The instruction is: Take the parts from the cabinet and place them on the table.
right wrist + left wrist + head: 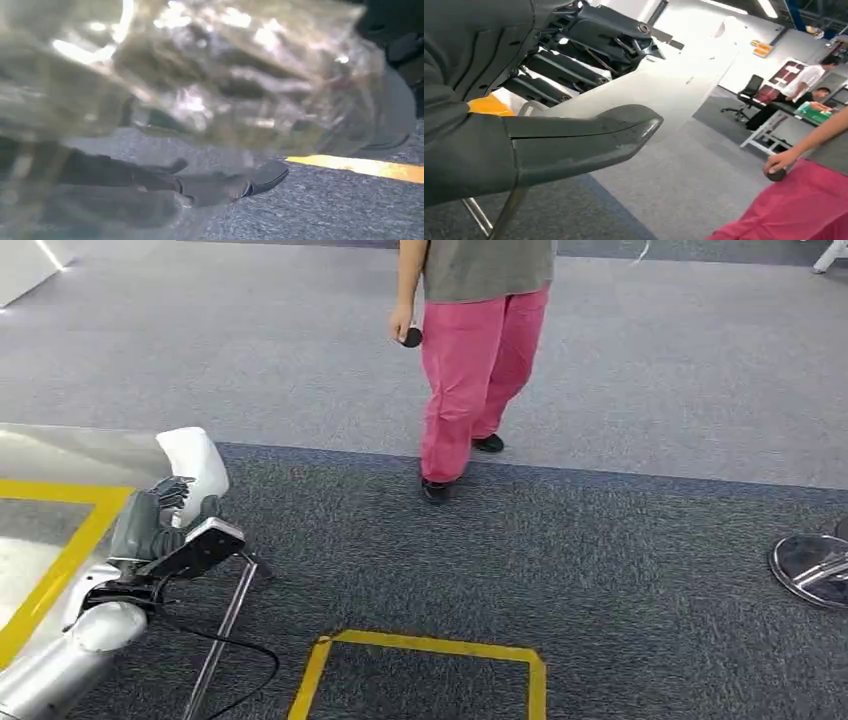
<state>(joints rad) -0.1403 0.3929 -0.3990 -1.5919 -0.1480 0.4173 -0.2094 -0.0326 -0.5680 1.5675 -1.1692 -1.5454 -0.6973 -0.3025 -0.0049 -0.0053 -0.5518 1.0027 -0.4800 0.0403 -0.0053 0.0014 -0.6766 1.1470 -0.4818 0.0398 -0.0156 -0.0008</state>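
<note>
My left hand [160, 520] holds a white curved part [195, 465] over the far right corner of the metal table [60, 455] at the left. In the left wrist view the white part [664, 85] lies between the grey thumb [589, 135] and the dark fingers [589, 35] of the left hand [524, 95]. In the right wrist view a crumpled clear plastic bag [200, 75] with a dark part inside sits in my right hand [150, 185], whose thumb [260, 180] lies under it above the carpet.
A person in pink trousers [475, 360] stands ahead on the carpet, holding a small dark object [411, 337]. A yellow tape square [420, 650] marks the floor in front. A chair base [810, 565] is at the right. The table leg [220, 630] slants down beside my left arm.
</note>
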